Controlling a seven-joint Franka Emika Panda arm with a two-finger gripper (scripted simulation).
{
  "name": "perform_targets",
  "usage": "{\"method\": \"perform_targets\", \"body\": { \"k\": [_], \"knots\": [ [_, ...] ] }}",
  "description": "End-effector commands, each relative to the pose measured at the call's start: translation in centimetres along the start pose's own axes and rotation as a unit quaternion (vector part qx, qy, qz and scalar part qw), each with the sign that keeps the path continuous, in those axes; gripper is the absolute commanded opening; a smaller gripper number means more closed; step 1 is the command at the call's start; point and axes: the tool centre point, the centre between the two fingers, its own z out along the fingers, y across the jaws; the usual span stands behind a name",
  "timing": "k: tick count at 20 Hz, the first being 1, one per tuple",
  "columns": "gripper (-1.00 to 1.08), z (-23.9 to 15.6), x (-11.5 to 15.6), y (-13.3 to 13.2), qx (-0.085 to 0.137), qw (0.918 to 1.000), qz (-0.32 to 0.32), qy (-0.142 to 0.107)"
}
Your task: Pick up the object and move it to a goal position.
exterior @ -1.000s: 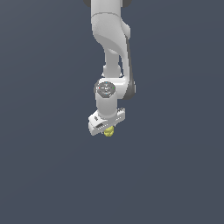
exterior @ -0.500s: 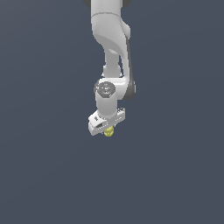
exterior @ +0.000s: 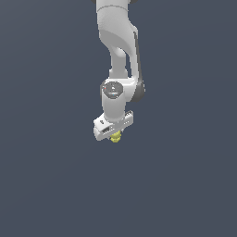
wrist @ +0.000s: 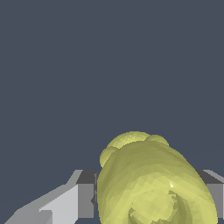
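One lumpy, faceted yellow object [exterior: 115,137] sits mid-frame, clenched between my gripper's [exterior: 115,134] flat grey fingers [wrist: 85,200], under the smooth white arm [exterior: 118,41].

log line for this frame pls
phase: carry | gripper: shut on yellow object | object: between fingers, below white head | goal: not visible

A plain dark blue-grey background [exterior: 51,176] is seen across the whole exterior view, evenly shaded and unmarked. The same flat background is shown in the wrist view. No edge, seam or horizon can be made out in it, so whether a floor, a table or open space is shown cannot be told.
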Motion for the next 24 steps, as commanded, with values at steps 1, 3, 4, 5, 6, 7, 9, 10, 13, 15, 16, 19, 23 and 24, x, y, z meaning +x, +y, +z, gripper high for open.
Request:
{"method": "perform_targets", "body": {
  "k": [1,3,4,5,6,7,9,10,13,15,16,19,23,24],
  "knots": [
    [-1.0,-1.2,0.0,-0.3,0.0,1.0,0.0,0.0],
    [-1.0,-2.5,-0.1,-0.6,0.0,1.0,0.0,0.0],
    [-1.0,-3.2,-0.1,-0.8,0.0,1.0,0.0,0.0],
    [-1.0,-4.0,-0.1,-1.0,0.0,1.0,0.0,0.0],
    [-1.0,-4.9,-0.2,-1.2,0.0,1.0,0.0,0.0],
    [-1.0,-5.7,-0.2,-1.4,0.0,1.0,0.0,0.0],
    [-1.0,-7.7,-0.2,-1.9,0.0,1.0,0.0,0.0],
    [-1.0,-8.7,-0.3,-2.1,0.0,1.0,0.0,0.0],
    [-1.0,-11.9,-0.4,-2.9,0.0,1.0,0.0,0.0],
    [-1.0,-13.9,-0.4,-3.4,0.0,1.0,-0.001,0.0],
    [-1.0,-14.8,-0.4,-3.6,0.0,1.0,-0.001,0.0],
    [-1.0,-17.4,-0.4,-4.2,0.0,1.0,-0.001,0.0],
    [-1.0,-20.1,-0.4,-4.7,0.0,1.0,-0.001,0.0],
    [-1.0,-20.7,-0.4,-4.8,0.0,1.0,-0.001,0.0]
  ]
}}
